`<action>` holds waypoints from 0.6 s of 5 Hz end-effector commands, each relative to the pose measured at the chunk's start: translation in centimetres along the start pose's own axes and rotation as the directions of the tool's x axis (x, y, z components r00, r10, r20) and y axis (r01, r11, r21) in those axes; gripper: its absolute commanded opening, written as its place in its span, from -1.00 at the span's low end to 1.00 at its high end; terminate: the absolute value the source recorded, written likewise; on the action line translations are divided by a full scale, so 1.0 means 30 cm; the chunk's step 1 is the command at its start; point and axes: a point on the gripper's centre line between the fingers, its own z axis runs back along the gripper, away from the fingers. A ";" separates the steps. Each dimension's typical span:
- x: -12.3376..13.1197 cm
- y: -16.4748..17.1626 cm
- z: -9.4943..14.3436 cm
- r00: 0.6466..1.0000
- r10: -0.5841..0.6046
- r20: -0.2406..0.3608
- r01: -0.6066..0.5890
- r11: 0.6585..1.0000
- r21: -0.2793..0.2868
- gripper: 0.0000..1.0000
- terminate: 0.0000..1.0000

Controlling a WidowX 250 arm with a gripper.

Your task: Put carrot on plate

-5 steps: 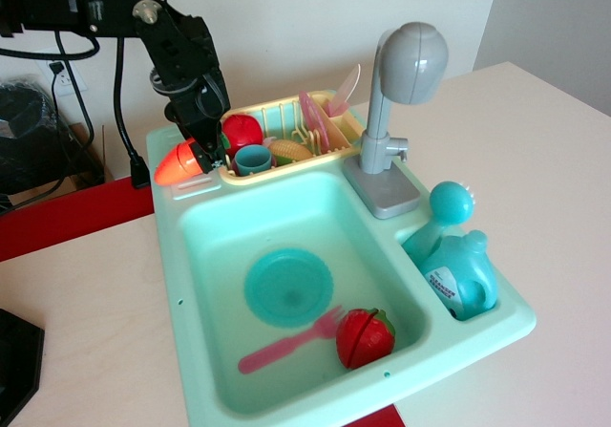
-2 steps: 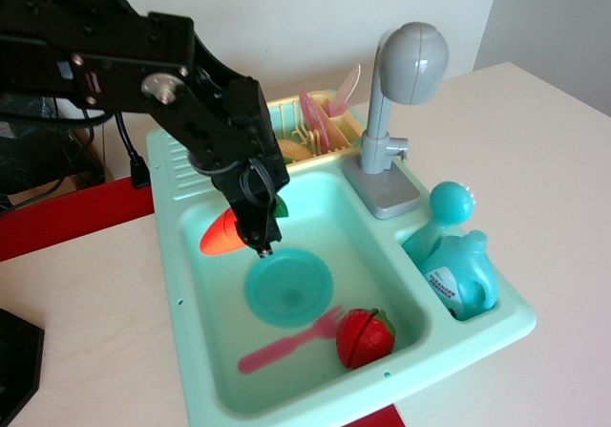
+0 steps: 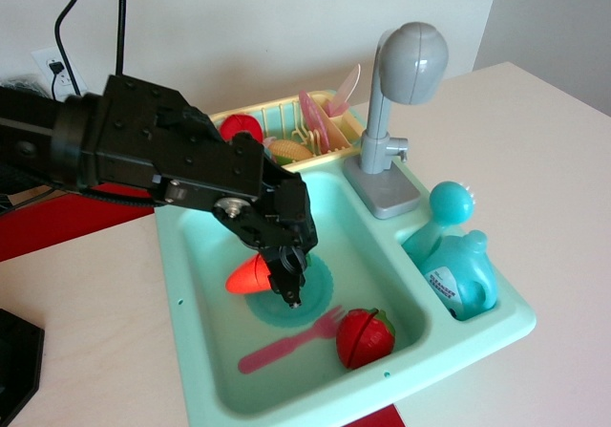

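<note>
At the basin's six o'clock the pink fork [image 3: 286,343] and strawberry [image 3: 364,337] are lying untouched. Further back, the gripper [image 3: 284,276], clamped on the carrot [image 3: 247,275], is now hanging low over the plate [image 3: 315,279], having descended from the rack; release looks near.

A lab-style test setup: a toy sink [image 3: 191,255] with grey faucet [image 3: 401,112] and dish rack [image 3: 286,121] sits on a pale table [image 3: 554,160], with a wall outlet [image 3: 48,64] at far left.
</note>
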 end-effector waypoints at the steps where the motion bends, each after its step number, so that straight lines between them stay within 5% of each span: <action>1: 0.016 0.071 0.060 0.993 0.107 0.056 -0.108 0.994 0.012 1.00 -1.00; 2: -0.018 0.138 0.119 0.983 0.161 0.089 -0.165 0.986 0.031 1.00 -1.00; 3: -0.047 0.167 0.145 0.979 0.178 0.095 -0.182 0.982 0.040 1.00 1.00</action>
